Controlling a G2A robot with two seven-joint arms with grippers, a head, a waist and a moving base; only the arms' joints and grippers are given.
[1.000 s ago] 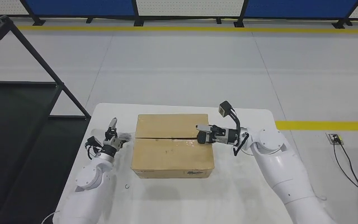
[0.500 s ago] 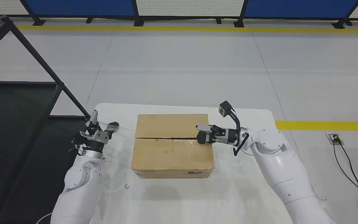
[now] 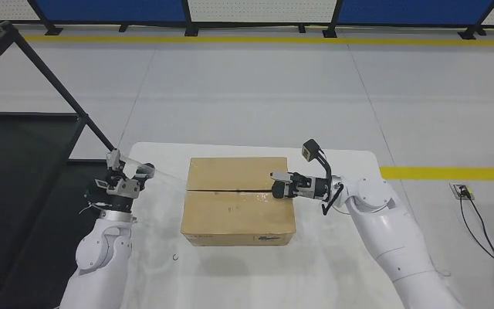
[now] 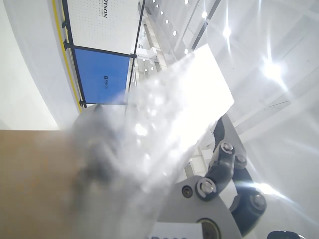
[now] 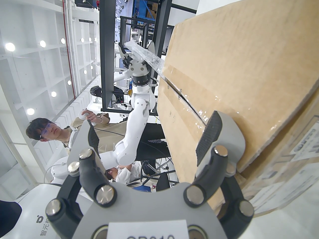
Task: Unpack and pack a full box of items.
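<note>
Just off the box's left end, the left gripper is standing open, with the free end of a strip of clear tape clinging to its fingers. The strip is running taut on a slant from the gripper down to the left end of the box's top seam. The tape is looking thin, limp and sticky, so it is likely to stretch, curl and cling to itself. Gripping it close to where it is leaving the cardboard, and pulling low along the seam, is probably the safer way.

At the right end of that seam, the right gripper is standing released, jaws spread wide. One ribbed pad is lying on the box's top and the other is being held clear of the cardboard, seemingly pinning the box in place.

The box is sitting in the middle of the white table, both top flaps lying shut. Being called full, it is probably weighing enough to need both arms. Its cardboard is looking stiff but dentable, and the flap edges along the seam are offering the best hold for opening. It is showing plain brown walls, a dark seam line across the top, glossy tape film near the right end and a printed label on one side wall.
</note>
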